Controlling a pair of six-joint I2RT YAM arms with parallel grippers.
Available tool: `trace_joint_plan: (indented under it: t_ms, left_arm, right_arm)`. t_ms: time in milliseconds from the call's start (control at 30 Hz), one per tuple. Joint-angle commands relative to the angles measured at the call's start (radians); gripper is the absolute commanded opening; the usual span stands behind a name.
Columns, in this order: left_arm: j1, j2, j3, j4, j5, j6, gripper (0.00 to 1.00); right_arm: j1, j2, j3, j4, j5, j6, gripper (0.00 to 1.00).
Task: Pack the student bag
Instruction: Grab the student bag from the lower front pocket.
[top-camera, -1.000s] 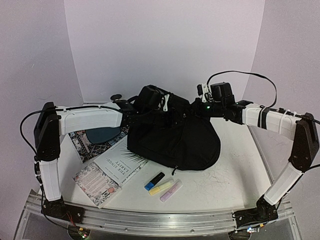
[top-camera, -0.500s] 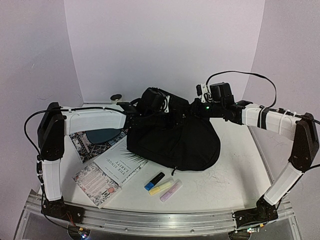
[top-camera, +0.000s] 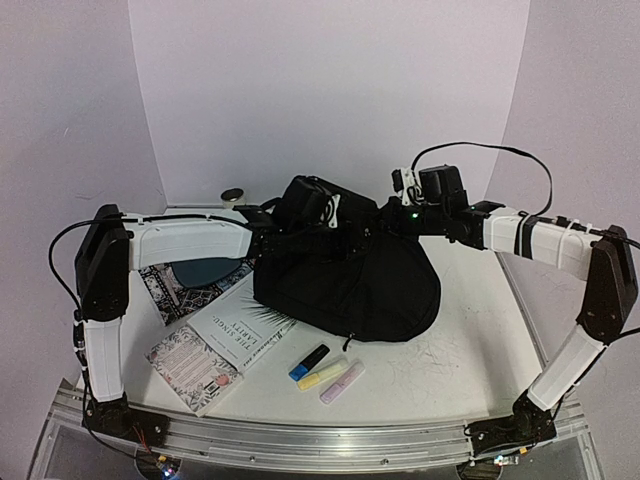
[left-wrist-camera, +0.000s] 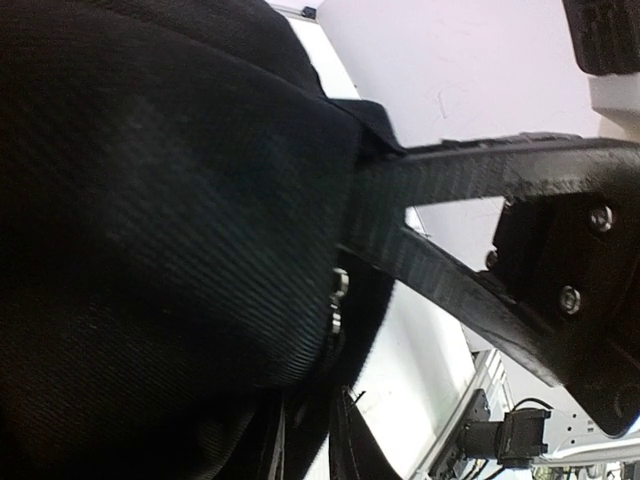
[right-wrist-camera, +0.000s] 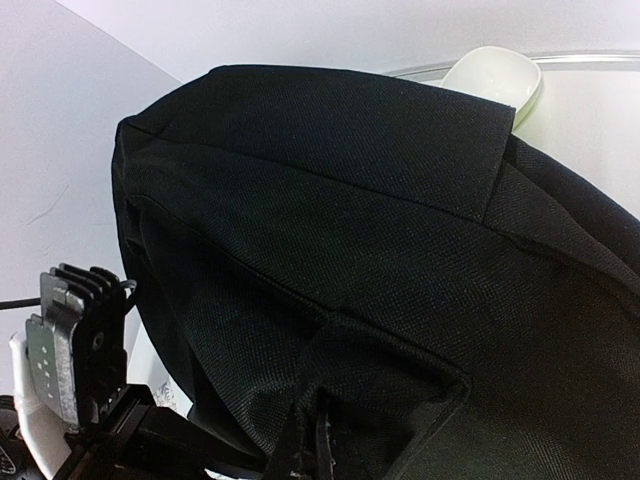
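Observation:
The student bag is a large black fabric backpack lying mid-table, its top edge lifted between my two grippers. My left gripper is at the bag's upper left. In the left wrist view black fabric fills the left side, bunched between the jaws at the bottom, and a black strap runs to the right. My right gripper is at the bag's upper right. In the right wrist view the bag fabric puckers into the shut jaws at the bottom edge.
A white book, a patterned notebook and a patterned mat with a dark teal plate lie left of the bag. Three highlighters lie in front: blue, yellow and pink. Walls close in at the back and sides.
My left arm has shifted a little right toward the bag's top, and the raised top of the bag has moved with it. The right arm has barely moved.

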Motion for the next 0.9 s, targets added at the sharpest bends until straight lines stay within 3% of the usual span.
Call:
trace_joint_plan:
  t_ms: [0, 267, 567, 867]
  left_arm:
    - [-0.002, 0.022, 0.064, 0.021, 0.035, 0.002, 0.18]
    - [-0.002, 0.055, 0.088, 0.02, 0.016, -0.002, 0.17]
    - [0.0, -0.029, 0.013, 0.002, -0.141, -0.002, 0.19]
    - [0.015, -0.057, -0.022, 0.001, -0.156, -0.052, 0.2]
  right_arm:
    - [0.024, 0.001, 0.061, 0.085, -0.039, 0.006, 0.0]
    - [0.03, 0.011, 0.077, 0.088, -0.043, 0.009, 0.0]
    - [0.03, -0.001, 0.064, 0.088, -0.027, 0.0, 0.0]
    - [0.03, 0.004, 0.068, 0.088, -0.037, 0.003, 0.0]
